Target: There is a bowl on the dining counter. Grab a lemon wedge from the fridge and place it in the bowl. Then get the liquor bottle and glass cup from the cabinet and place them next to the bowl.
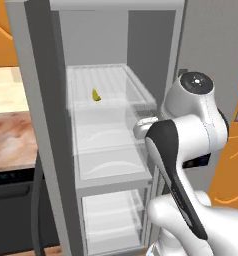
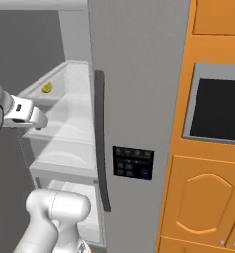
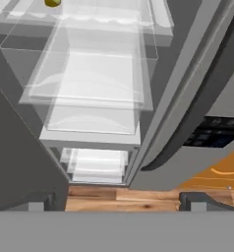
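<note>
Open pincer (image 3: 117, 202) near fridge (image 1: 51, 125); lemon wedge (image 1: 96, 95) upright, long axis vert.

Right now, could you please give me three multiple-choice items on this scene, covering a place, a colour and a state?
1. Where is the lemon wedge?
A. top fridge shelf
B. bottom drawer
C. floor

2. What colour is the fridge?
A. orange
B. grey
C. black

3. How do the jaws of the gripper stand?
A. shut on the wedge
B. shut, holding nothing
C. open, holding nothing

Answers: 1 A, the wedge lies on the uppermost clear shelf; 2 B, the closed door is plain grey; 3 C, the hand view shows the tips wide apart with nothing between them.
</note>
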Tool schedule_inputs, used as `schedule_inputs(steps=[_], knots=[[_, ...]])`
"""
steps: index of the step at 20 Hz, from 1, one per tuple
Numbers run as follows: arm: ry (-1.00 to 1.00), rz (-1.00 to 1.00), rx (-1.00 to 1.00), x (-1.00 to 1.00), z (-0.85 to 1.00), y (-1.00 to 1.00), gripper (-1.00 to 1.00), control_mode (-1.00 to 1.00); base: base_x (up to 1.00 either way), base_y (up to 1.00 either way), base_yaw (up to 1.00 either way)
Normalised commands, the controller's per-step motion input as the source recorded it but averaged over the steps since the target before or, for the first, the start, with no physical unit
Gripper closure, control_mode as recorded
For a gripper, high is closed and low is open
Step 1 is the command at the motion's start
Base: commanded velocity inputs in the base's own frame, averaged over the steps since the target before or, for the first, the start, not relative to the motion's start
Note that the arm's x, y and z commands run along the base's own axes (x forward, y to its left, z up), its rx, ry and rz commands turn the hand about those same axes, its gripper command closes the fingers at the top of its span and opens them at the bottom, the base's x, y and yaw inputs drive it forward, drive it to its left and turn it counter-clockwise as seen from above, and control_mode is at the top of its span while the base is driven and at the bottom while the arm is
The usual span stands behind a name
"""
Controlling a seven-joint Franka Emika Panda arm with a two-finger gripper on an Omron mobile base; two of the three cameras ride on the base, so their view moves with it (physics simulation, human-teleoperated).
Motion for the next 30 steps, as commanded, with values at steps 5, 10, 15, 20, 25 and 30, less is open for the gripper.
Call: schedule_inputs(steps=[5,10,15,20,25,30], knots=[[0.00,0.00,0.00,0.00,0.00,0.00,-1.00,1.00,0.62,0.00,0.00],[0.00,0.00,0.00,0.00,0.00,0.00,-1.00,1.00,0.67,0.18,0.00],[0.00,0.00,0.00,0.00,0.00,0.00,-1.00,1.00,0.51,0.25,0.00],[0.00,0.03,0.05,0.12,0.00,0.34,-1.00,-1.00,0.05,0.09,0.00],[0.00,0.07,0.09,0.36,0.02,0.46,-1.00,-1.00,0.00,0.00,0.00],[-0.01,0.06,0.07,0.45,0.15,0.36,-1.00,-1.00,0.00,0.00,0.00]])
